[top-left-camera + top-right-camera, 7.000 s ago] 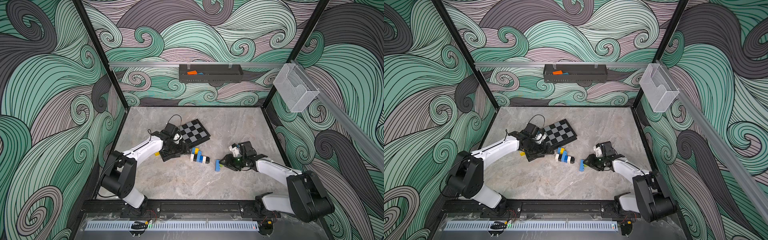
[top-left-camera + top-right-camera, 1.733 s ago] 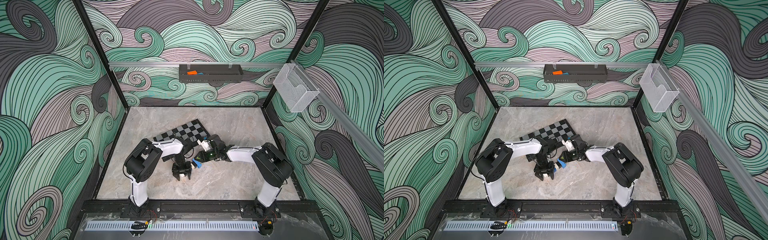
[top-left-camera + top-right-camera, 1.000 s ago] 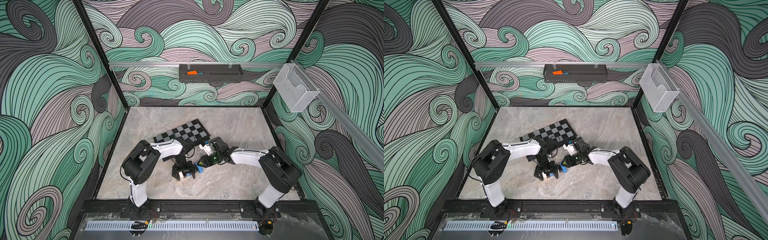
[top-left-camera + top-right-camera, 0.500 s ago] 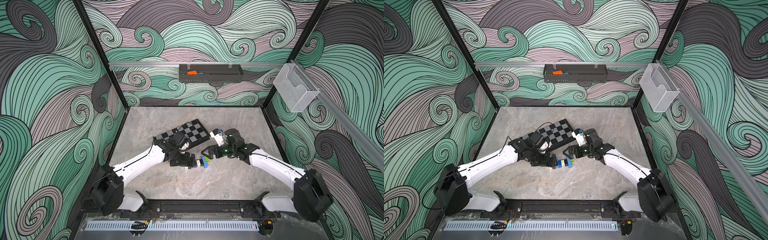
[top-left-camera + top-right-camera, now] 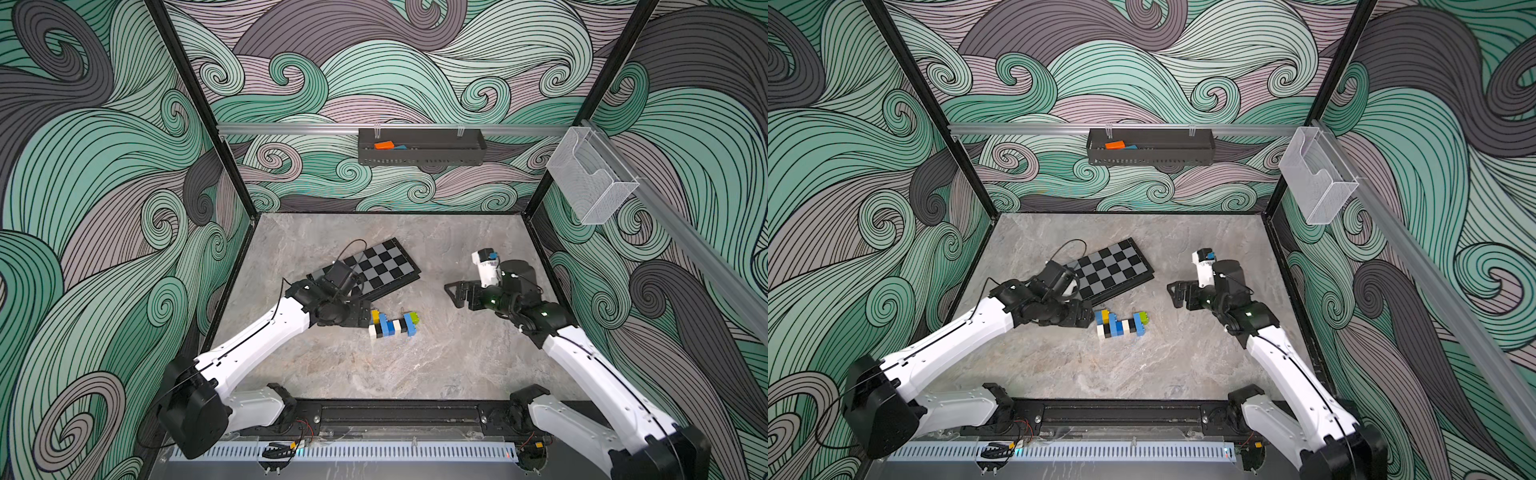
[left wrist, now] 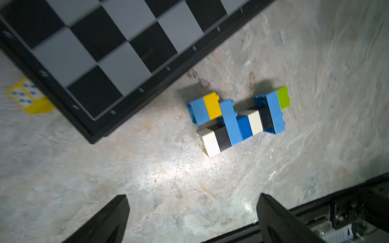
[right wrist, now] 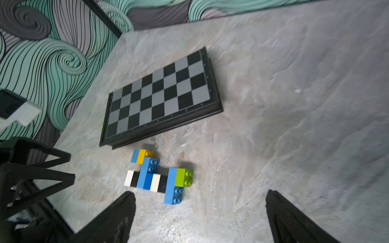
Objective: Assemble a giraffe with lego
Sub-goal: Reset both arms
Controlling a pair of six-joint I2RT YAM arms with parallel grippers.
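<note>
The giraffe [image 5: 392, 324] [image 5: 1121, 324] lies flat on the grey table, a joined row of blue, black, white and yellow lego with a lime-green brick [image 7: 183, 177] at one end; nothing holds it. My left gripper [image 5: 365, 313] [image 6: 191, 197] hovers just left of it, open and empty. My right gripper [image 5: 457, 293] [image 7: 200, 193] is well off to its right, also open and empty. The giraffe [image 6: 237, 122] sits ahead of the left fingers. One loose yellow brick [image 6: 29, 98] lies by the board's edge.
A black-and-grey chequered board [image 5: 382, 270] [image 7: 160, 94] lies just behind the giraffe, partly under my left wrist. A dark tray [image 5: 419, 151] with an orange piece hangs on the back wall. A clear bin [image 5: 590, 183] hangs on the right rail.
Both grippers have drawn away from the giraffe, the left a little upward and the right much higher. The right gripper has opened. The giraffe now lies alone on the table.
</note>
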